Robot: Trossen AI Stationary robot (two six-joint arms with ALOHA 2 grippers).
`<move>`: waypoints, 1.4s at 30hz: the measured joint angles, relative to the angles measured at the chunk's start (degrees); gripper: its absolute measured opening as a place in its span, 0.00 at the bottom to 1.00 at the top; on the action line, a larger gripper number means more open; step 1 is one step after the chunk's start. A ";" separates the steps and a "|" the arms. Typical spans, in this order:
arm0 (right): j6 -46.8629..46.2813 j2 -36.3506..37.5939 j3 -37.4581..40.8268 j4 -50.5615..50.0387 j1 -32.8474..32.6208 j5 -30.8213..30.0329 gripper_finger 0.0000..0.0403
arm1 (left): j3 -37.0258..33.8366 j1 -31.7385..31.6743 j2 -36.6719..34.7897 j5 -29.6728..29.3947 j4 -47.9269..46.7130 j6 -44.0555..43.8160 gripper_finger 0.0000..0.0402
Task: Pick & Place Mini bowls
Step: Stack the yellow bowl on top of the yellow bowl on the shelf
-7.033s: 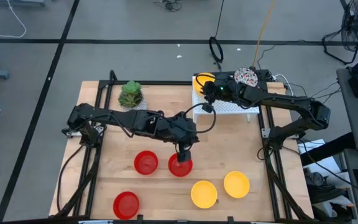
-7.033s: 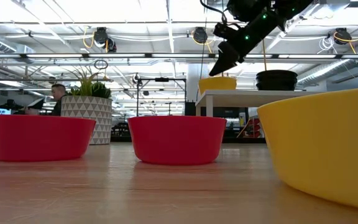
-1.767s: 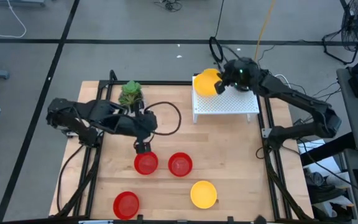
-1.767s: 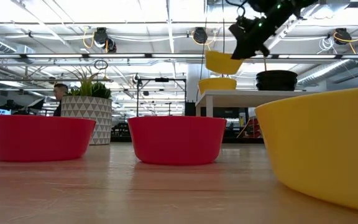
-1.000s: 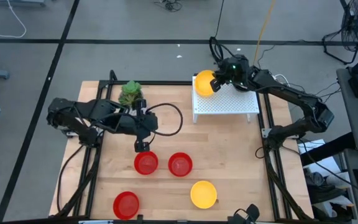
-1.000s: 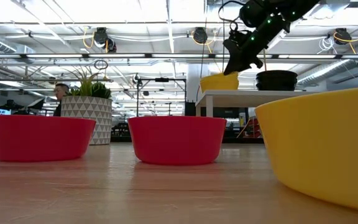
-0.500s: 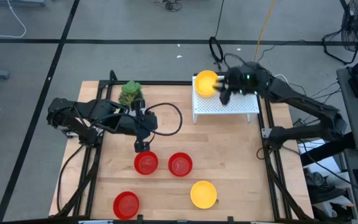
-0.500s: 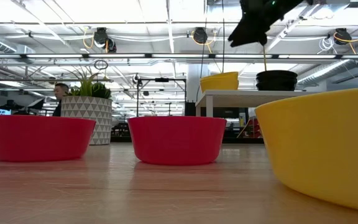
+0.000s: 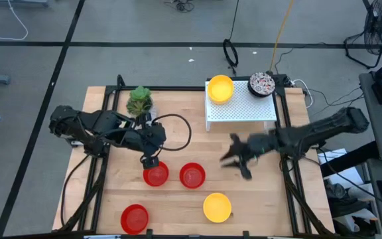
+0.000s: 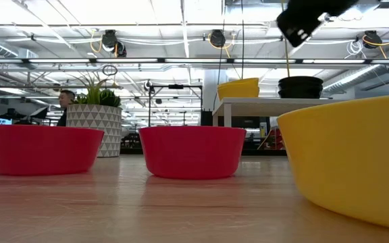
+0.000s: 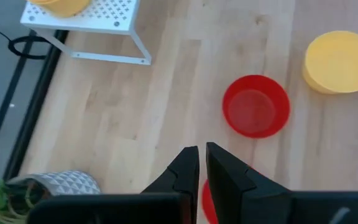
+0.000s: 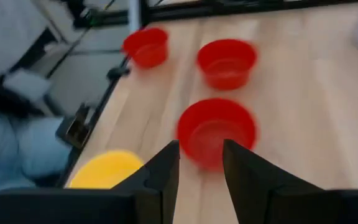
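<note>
Two yellow mini bowls sit nested (image 9: 220, 88) on the white stand, next to a speckled bowl (image 9: 262, 83). On the table stand three red bowls (image 9: 155, 174), (image 9: 192, 175), (image 9: 134, 218) and one yellow bowl (image 9: 217, 206). My left gripper (image 9: 150, 161) hovers, shut and empty, high above the table; its wrist view shows the fingers (image 11: 197, 158) close together. My right gripper (image 9: 234, 159) is open and empty in the air between the stand and the red bowls, and its wrist view (image 12: 201, 165) looks onto a red bowl (image 12: 216, 130).
The white perforated stand (image 9: 241, 113) occupies the table's far right. A green plant in a patterned pot (image 9: 138, 101) stands at the far edge, behind my left arm. Bare wood (image 9: 257, 192) lies right of the yellow bowl. A person shows far off in the room (image 10: 64, 101).
My right gripper has let go of the yellow bowl, leaving it nested in the other yellow bowl on the stand. It rose, then swung quickly toward the table's near edge, and is now over the middle of the table.
</note>
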State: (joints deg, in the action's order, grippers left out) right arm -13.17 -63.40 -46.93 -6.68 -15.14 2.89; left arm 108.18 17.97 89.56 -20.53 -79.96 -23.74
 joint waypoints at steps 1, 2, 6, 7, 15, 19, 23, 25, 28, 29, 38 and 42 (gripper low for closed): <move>0.29 -0.90 0.87 1.47 -2.85 -2.22 0.28 | 0.00 0.46 0.02 0.00 0.02 -0.79 0.09; 0.26 -2.02 1.34 2.45 -5.64 -4.31 0.28 | 0.00 0.91 0.01 -0.01 0.07 -1.63 0.09; -2.46 -7.43 1.46 3.27 -14.35 -9.09 0.30 | 0.00 2.86 0.01 -0.09 0.21 -5.58 0.09; -3.82 -9.07 1.46 4.33 -15.98 -8.76 0.31 | 0.00 3.46 0.02 -0.13 0.31 -6.46 0.09; -9.33 -19.91 1.46 13.53 -25.86 -5.69 0.35 | 0.00 7.98 0.02 -0.55 1.04 -12.07 0.09; -10.10 -24.67 1.46 19.46 -27.20 -5.81 0.37 | 0.00 9.82 0.02 -1.23 2.98 -13.19 0.09; -10.81 -29.91 1.46 24.90 -27.64 -5.77 0.37 | 0.00 11.56 0.02 -2.44 5.09 -13.91 0.09; -10.71 -31.91 1.46 25.58 -27.64 -5.79 0.37 | 0.00 12.30 0.02 -2.56 5.59 -14.01 0.09; -10.80 -33.90 1.46 25.62 -27.65 -5.81 0.37 | 0.00 12.93 0.39 -2.63 7.11 -14.10 0.09; -10.81 -34.33 1.46 25.77 -27.69 -5.83 0.37 | 0.00 13.25 0.50 -2.68 7.27 -14.16 0.09; -9.80 -36.55 1.46 26.17 -27.66 -6.24 0.34 | -0.02 15.32 0.50 -5.51 7.30 -15.46 0.09; -8.11 -36.50 1.42 26.25 -27.31 -9.00 0.30 | -0.02 16.06 0.50 -5.62 7.29 -15.43 0.09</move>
State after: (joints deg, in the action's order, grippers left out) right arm -21.28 -99.90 -45.52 19.57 -42.46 -6.11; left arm 108.16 34.03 90.06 -26.15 -72.67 -39.17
